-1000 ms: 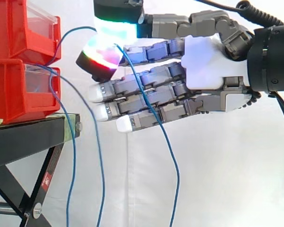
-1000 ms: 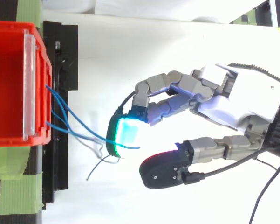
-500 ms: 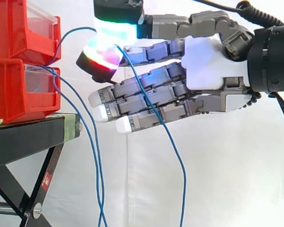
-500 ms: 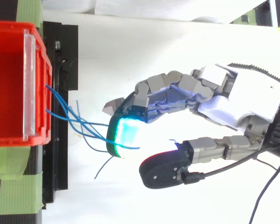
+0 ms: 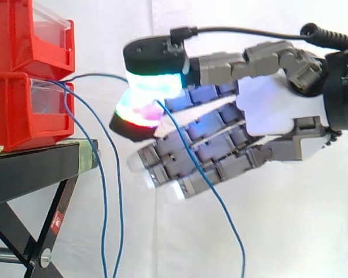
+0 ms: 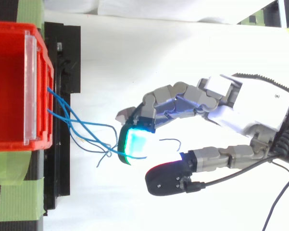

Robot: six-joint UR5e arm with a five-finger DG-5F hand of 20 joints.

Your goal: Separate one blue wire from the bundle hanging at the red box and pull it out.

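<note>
Bins: two red bins stood stacked at the left, the upper bin (image 5: 20,40) on the lower bin (image 5: 14,116), each with a clear front panel (image 5: 46,95).
Stand: a black stand (image 5: 29,171) carried the bins, with strips of green tape (image 6: 17,195) on it.
Bin contents: blue wires came out at the front of the lower bin. From above, the top bin (image 6: 9,86) showed its red floor. Where the wires were fixed inside was hidden.
Bundle: the bundle (image 5: 118,202) hung from the bin front down past the stand edge, its lower ends cut off by the frame.
Blue wire: one blue wire (image 5: 98,75) ran from the bin front across the gap to the hand, then trailed down and to the right, out of frame.
Hand: the hand (image 5: 272,110) reached in from the right, just beside the bins but apart from them.
Grip: it pinched the blue wire between a pad (image 5: 153,87) glowing cyan and a second pad glowing magenta below it. The other fingers stretched out, tilted down towards the stand.
Hard to see: from above, the wires crossed one another near the cyan pad, so single strands could not be told apart there.
Backdrop: a white curtain (image 5: 289,231) hung behind.
</note>
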